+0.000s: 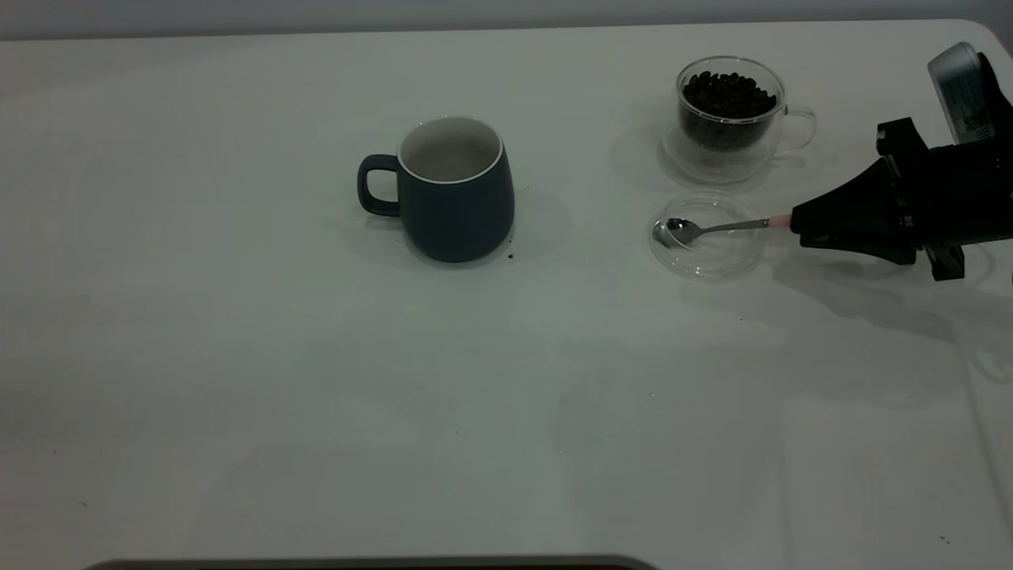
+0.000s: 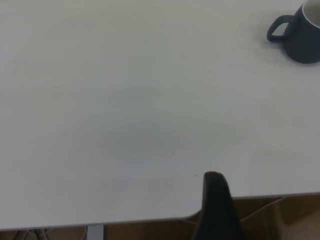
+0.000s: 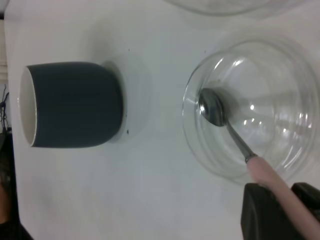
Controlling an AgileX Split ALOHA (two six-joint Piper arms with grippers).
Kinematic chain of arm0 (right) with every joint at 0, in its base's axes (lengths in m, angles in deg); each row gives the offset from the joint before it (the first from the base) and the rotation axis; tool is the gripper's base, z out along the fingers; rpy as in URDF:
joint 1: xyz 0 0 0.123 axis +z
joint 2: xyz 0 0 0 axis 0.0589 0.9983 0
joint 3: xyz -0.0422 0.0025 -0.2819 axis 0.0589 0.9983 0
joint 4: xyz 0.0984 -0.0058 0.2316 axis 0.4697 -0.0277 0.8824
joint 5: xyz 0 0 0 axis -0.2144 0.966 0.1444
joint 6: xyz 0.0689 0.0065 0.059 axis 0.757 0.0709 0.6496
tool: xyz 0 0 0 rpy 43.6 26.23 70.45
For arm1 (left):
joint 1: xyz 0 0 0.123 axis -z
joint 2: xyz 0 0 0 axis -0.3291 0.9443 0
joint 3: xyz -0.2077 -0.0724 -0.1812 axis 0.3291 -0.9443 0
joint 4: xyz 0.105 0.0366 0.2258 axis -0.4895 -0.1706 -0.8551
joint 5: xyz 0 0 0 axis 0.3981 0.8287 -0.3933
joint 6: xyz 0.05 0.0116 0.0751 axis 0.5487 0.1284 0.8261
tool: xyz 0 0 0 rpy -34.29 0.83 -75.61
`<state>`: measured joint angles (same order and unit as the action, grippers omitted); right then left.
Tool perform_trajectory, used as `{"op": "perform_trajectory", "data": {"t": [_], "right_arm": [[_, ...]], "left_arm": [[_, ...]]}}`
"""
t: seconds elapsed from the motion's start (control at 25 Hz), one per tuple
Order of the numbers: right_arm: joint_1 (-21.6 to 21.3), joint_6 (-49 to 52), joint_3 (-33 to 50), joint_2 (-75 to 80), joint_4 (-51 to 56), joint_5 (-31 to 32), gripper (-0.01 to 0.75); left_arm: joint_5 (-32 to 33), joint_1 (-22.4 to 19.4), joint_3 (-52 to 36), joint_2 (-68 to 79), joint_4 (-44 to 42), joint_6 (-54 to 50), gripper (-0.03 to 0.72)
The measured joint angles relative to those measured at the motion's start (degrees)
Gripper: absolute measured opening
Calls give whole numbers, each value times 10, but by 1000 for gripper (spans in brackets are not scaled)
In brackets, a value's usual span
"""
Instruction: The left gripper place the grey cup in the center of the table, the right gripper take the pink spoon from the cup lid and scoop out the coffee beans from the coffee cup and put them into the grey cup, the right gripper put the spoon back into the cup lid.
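Observation:
The grey cup (image 1: 455,198) stands upright at the middle of the table (image 1: 316,396), handle toward the left; it also shows in the left wrist view (image 2: 302,32) and the right wrist view (image 3: 75,105). The pink spoon (image 1: 696,229) lies with its bowl inside the clear cup lid (image 1: 716,269), and my right gripper (image 1: 798,223) is shut on its pink handle (image 3: 267,172). Just behind the lid, the glass coffee cup (image 1: 728,150) holds the coffee beans (image 1: 726,93). My left gripper (image 2: 215,192) hangs at the table's edge, far from the cup.
A dark speck (image 1: 510,256) lies by the grey cup's base. The right arm's black body (image 1: 926,198) reaches in over the table's right edge. The tabletop's rounded corner (image 1: 977,28) is at the back right.

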<state>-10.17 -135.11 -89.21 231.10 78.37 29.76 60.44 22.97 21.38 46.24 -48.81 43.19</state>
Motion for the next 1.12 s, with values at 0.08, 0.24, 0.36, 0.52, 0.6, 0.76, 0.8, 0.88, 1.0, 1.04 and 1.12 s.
{"op": "perform_trajectory", "data": {"t": [0.08,0.24,0.36,0.52,0.6,0.76,0.8,0.88,1.0,1.04,1.12], "right_arm": [[0,-11,0,0,6,-8,153],[0,-16,0,2,8,-47,282],[0,-16,0,3,8,-60,408],[0,-16,0,-7,8,-63,554],[0,-18,0,-24,8,-71,605],[1,-50,0,-70,11,-111,617],[2,-62,0,-81,17,-123,610],[5,-89,0,-99,32,-149,590],[22,-112,2,-126,50,-207,575],[33,-112,6,-139,50,-233,574],[60,-101,21,-181,48,-290,573]], "left_arm": [[0,0,0,0,0,0,565],[0,0,0,0,0,0,565],[0,0,0,0,0,0,565],[0,0,0,0,0,0,565],[0,0,0,0,0,0,565],[0,0,0,0,0,0,565],[0,0,0,0,0,0,565],[0,0,0,0,0,0,565],[0,0,0,0,0,-1,565],[0,0,0,0,0,-1,565],[0,0,0,0,0,-2,565]]}}
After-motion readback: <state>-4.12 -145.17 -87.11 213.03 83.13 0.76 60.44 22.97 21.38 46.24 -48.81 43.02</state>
